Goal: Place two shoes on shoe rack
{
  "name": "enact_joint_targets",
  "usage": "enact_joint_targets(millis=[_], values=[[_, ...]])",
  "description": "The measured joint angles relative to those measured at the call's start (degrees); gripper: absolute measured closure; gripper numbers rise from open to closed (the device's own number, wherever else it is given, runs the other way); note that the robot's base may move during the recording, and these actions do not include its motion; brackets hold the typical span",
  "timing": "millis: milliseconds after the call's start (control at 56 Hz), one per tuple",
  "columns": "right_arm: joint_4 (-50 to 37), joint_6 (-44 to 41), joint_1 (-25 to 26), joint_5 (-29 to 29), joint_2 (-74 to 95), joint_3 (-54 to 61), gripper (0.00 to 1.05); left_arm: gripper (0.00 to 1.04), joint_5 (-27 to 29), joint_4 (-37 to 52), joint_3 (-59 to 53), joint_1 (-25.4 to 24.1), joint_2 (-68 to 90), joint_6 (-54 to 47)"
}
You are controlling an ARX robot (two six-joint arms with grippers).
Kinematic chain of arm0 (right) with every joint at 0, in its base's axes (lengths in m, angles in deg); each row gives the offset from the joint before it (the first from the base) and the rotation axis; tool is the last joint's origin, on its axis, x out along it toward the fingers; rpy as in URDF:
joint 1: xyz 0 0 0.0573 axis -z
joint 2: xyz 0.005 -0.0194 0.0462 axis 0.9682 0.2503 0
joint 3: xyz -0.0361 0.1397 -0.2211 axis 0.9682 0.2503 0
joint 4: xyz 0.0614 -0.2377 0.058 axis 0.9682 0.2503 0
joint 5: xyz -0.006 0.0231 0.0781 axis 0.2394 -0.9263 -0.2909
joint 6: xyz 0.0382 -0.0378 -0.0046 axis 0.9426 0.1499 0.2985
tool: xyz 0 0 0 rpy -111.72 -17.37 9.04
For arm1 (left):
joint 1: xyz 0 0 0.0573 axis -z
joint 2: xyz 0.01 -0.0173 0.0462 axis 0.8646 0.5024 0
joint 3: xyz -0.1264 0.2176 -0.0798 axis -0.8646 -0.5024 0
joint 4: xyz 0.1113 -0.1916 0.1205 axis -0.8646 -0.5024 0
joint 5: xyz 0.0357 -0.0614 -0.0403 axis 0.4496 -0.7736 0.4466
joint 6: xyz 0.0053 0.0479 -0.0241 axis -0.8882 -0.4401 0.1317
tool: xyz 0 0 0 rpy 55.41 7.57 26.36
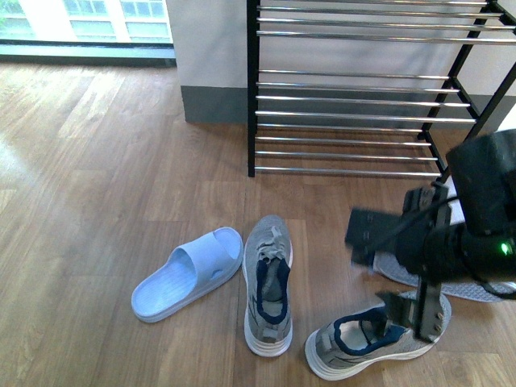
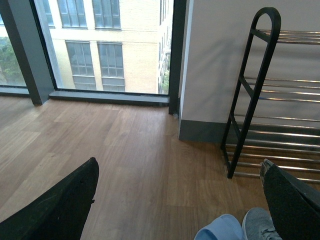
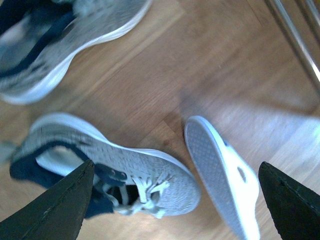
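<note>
A warm wood-plank floor (image 1: 97,161) runs back to a tall window (image 2: 100,45) at the front view's upper left and a pale wall (image 1: 210,40) with grey skirting. The shoe rack (image 1: 355,97), black-framed with chrome bars, stands by that wall at upper right. At lower centre a pale blue slide (image 1: 189,272) lies just beside a grey sneaker (image 1: 268,286). A second grey sneaker (image 1: 363,343) sits at lower right, near a second slide (image 3: 215,165) with its sole showing. The right gripper (image 3: 175,167) hangs above these two, its fingers spread wide and holding nothing. The left gripper (image 2: 178,167) is likewise spread and empty. A small tab on the second sneaker's side is too blurred to read.
</note>
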Motion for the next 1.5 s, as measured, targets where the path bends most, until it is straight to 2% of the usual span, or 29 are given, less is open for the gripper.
enact_joint_targets(millis=[143,179,250,322,429,679,929,1001,1358,1501], values=[[10.05,40.39,-0.81,10.36,2.40,-8.07,0.09,0.09,0.00,0.00,0.00,0.00,0.00,0.00],[13.68,55.28,-1.40,13.35,2.43,-7.96,0.09,0.09,0.00,0.00,0.00,0.00,0.00,0.00],[20.55,75.49,-2.60,15.02,2.84,-7.69,0.09,0.09,0.00,0.00,0.00,0.00,0.00,0.00],[26.67,89.96,-3.32,14.60,4.22,-8.44,0.09,0.09,0.00,-0.02,0.00,0.00,0.00,0.00],[31.23,100.48,-3.21,11.08,5.86,-11.02,0.09,0.09,0.00,0.00,0.00,0.00,0.00,0.00],[28.24,102.42,-2.97,6.60,6.05,-10.64,0.09,0.09,0.00,0.00,0.00,0.00,0.00,0.00],[23.82,94.05,-2.45,1.77,6.05,-7.69,0.09,0.09,0.00,0.00,0.00,0.00,0.00,0.00],[23.32,89.39,-2.51,2.49,6.03,-7.50,0.09,0.09,0.00,0.00,0.00,0.00,0.00,0.02],[17.40,83.30,-2.43,2.54,5.99,-5.57,0.09,0.09,0.00,0.00,0.00,0.00,0.00,0.00],[11.23,78.64,-2.43,2.29,5.86,-3.58,0.09,0.09,0.00,0.00,0.00,0.00,0.00,0.00]])
